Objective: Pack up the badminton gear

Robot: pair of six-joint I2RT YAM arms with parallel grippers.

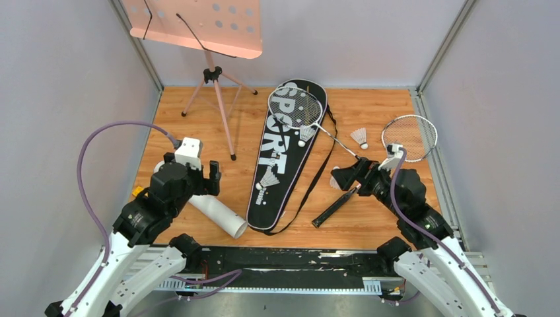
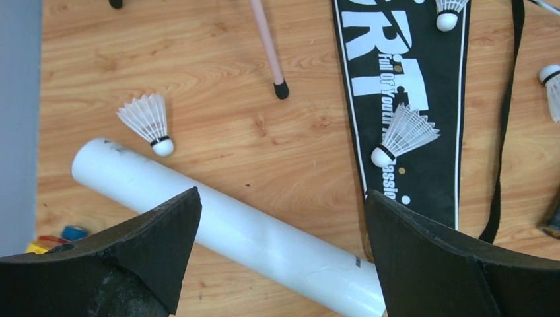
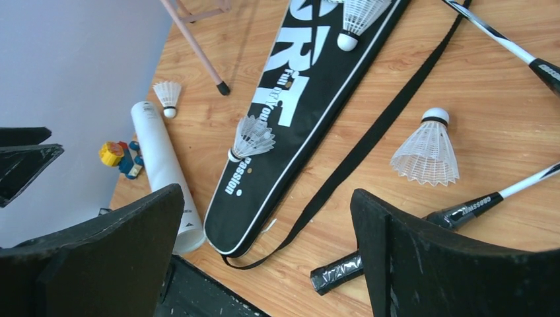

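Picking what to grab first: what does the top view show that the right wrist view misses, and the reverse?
Only the top view: the left racket head on the bag, the right racket head, the pink stand tray, and a shuttlecock beside the right head.
Only the right wrist view: a shuttlecock by the tube's far end, which the left arm covers from above.
Both: the SPORT bag, the white tube, two shuttlecocks on the bag, and a black racket grip.

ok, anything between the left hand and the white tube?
Nothing visible. The left hand hangs open right over the white tube, which shows bare between its fingers. One shuttlecock lies close beside one end of the tube, outside the gap.
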